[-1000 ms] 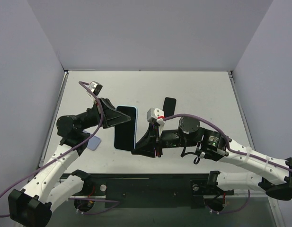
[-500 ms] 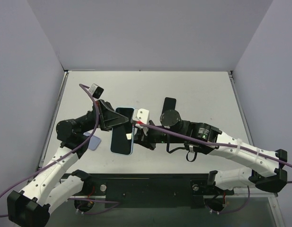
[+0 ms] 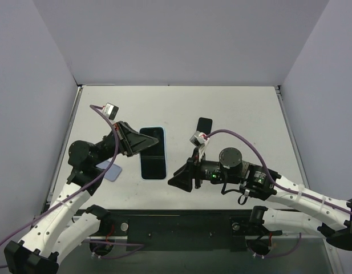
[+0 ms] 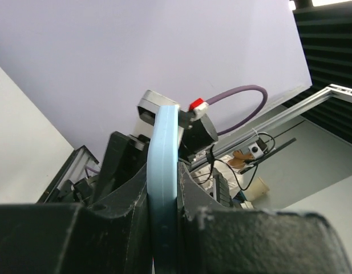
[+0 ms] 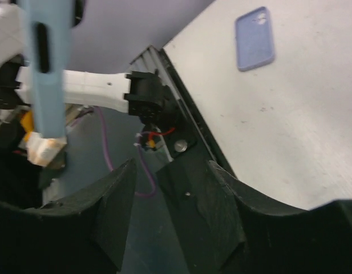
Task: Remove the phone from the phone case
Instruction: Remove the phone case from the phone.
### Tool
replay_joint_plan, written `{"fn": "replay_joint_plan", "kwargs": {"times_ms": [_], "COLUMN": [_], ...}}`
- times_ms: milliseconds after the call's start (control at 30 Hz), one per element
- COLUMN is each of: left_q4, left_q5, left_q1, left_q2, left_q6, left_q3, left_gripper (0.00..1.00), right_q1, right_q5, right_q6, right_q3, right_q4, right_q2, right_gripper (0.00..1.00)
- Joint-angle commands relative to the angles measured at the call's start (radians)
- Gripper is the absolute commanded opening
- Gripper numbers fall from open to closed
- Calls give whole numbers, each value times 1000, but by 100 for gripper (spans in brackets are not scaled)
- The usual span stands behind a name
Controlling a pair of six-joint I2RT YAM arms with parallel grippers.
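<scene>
The phone in its light blue case (image 3: 152,153) is held up above the table, black screen facing the top camera. My left gripper (image 3: 133,145) is shut on its left edge. In the left wrist view the case's blue edge (image 4: 164,165) is pinched between the two jaws of my left gripper (image 4: 164,197). My right gripper (image 3: 174,181) is open and empty, off the phone's lower right corner and apart from it. In the right wrist view my right gripper (image 5: 170,171) has nothing between its jaws, and the blue case edge (image 5: 47,68) shows at the upper left.
A lavender phone case (image 3: 112,171) lies flat on the table under the left arm; it also shows in the right wrist view (image 5: 255,37). A flat black phone-shaped object (image 3: 204,124) lies beyond the right gripper. The table's black front rail (image 3: 181,225) runs along the near edge.
My right gripper, which was against the phone's right edge half a second ago, has drawn back to the right and toward the front. The phone has swung back a little in the left gripper.
</scene>
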Motion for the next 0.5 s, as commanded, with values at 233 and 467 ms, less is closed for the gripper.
{"fn": "replay_joint_plan", "kwargs": {"times_ms": [233,467], "left_q4": [25,51], "left_q5": [-20,-1], "left_q1": [4,4], "left_q2": [40,34], "left_q6": [34,2], "left_q3": [49,32], "left_gripper": [0,0], "right_q1": [-12,-66], "right_q5": [-362,-407], "right_q6": [211,240], "right_q3": [29,23], "right_q4": [370,405], "right_q2": [26,49], "right_gripper": [39,27]}}
